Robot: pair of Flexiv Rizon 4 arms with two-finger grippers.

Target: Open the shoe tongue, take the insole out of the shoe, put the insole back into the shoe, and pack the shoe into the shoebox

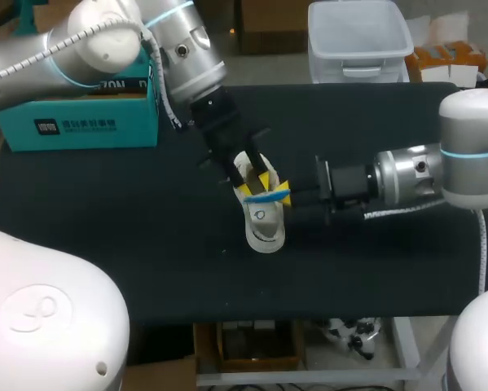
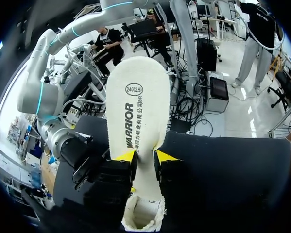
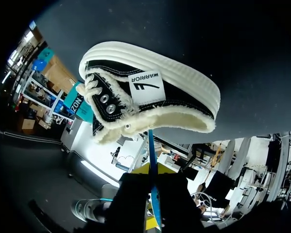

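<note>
A black canvas shoe with a cream sole point(image 1: 265, 230) lies on the black table point(image 1: 105, 212) at its middle. In the right wrist view the shoe point(image 3: 150, 92) is ahead of the fingers, tongue and laces showing. The cream insole point(image 2: 138, 107) stands up out of the shoe opening point(image 2: 140, 218). My left gripper point(image 1: 245, 173) point(image 2: 145, 158) has both yellow tips against the insole's side edges. My right gripper point(image 1: 281, 194) point(image 3: 152, 171) comes in from the right and is shut on the insole's thin blue edge point(image 3: 150, 145).
A teal shoebox point(image 1: 81, 122) stands at the table's back left, behind my left arm. My right arm's wrist point(image 2: 70, 150) sits close beside the left gripper. Bare black table lies in front of and to the left of the shoe.
</note>
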